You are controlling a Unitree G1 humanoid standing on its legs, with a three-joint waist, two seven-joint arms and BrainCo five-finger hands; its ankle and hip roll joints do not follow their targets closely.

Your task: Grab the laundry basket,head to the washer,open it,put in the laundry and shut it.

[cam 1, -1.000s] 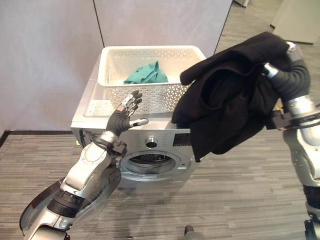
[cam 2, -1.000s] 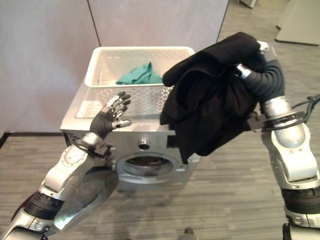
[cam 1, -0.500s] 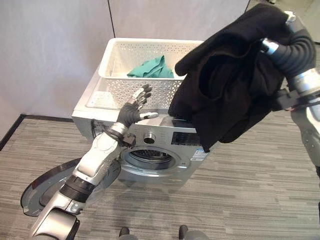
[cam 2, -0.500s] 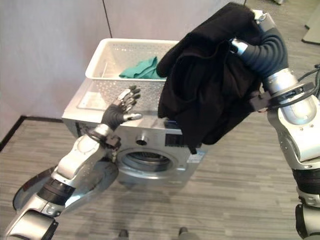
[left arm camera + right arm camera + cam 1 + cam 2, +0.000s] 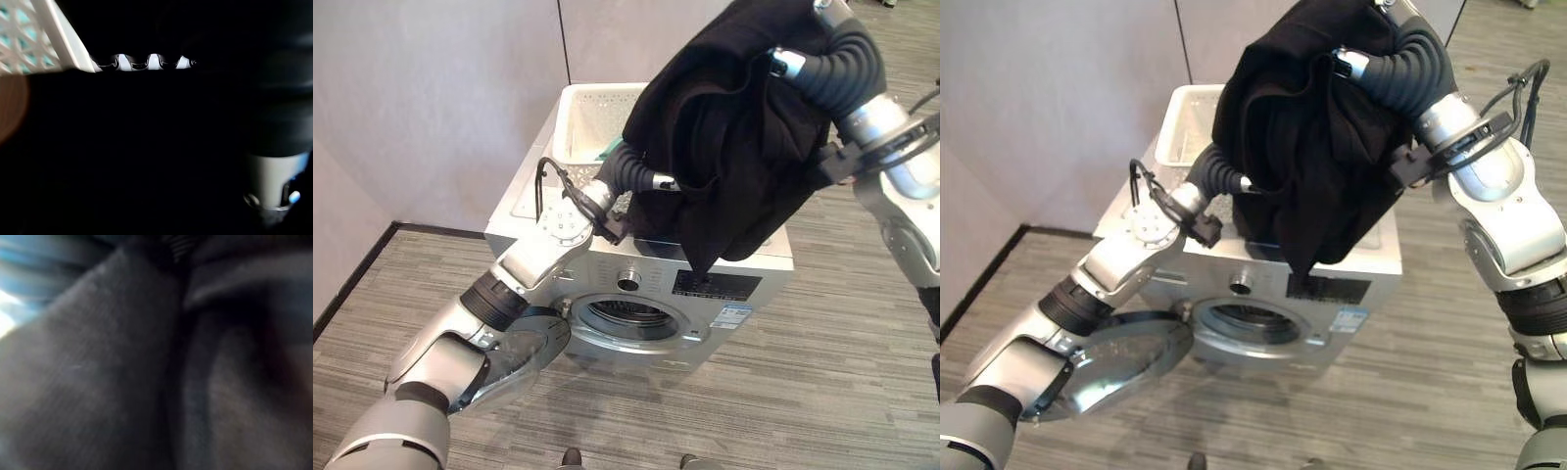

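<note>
The silver front-loading washing machine [image 5: 705, 284] stands against the grey partition wall [image 5: 431, 108], its round glass door [image 5: 509, 362] swung wide open to the robot's left and the dark drum mouth [image 5: 631, 318] exposed. There are white and blue stickers on the front panel right of the drum, but the print is too small to read. On top of the machine sits the white perforated plastic laundry basket [image 5: 578, 122], with a scrap of teal-green cloth [image 5: 610, 149] peeking out beside the left wrist. Hanging in front of the basket, above the washer's top, is the big black garment [image 5: 724, 147], draped in loose folds from the raised right arm. The right hand [image 5: 1371, 44] is buried in that cloth at the top, so its grip cannot be made out. The left hand [image 5: 651, 181] reaches in under the garment's lower edge; its fingers are hidden behind the fabric, so whether it is grasping cannot be told.
</note>
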